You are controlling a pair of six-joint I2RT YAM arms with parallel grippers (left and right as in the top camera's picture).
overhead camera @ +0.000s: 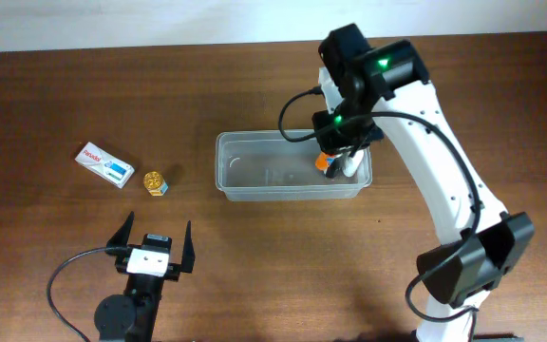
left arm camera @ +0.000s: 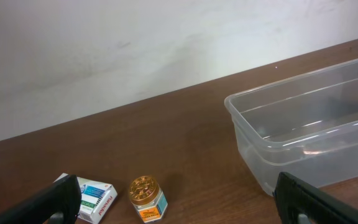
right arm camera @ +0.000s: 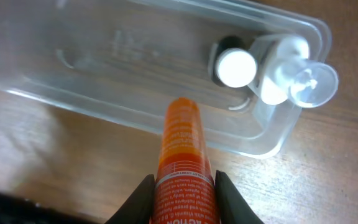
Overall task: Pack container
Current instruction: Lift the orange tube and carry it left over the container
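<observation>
Over the container (overhead camera: 224, 171) — right gripper (right arm camera: 182, 186) tight on orange tube (right arm camera: 182, 137), left gripper (overhead camera: 157, 228) wide — bottles (right arm camera: 236, 67) beneath

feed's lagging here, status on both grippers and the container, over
Left gripper open, idle. Right gripper shut on orange tube, above container. Two white-capped bottles inside; box and small jar on table, nothing blocking.
</observation>
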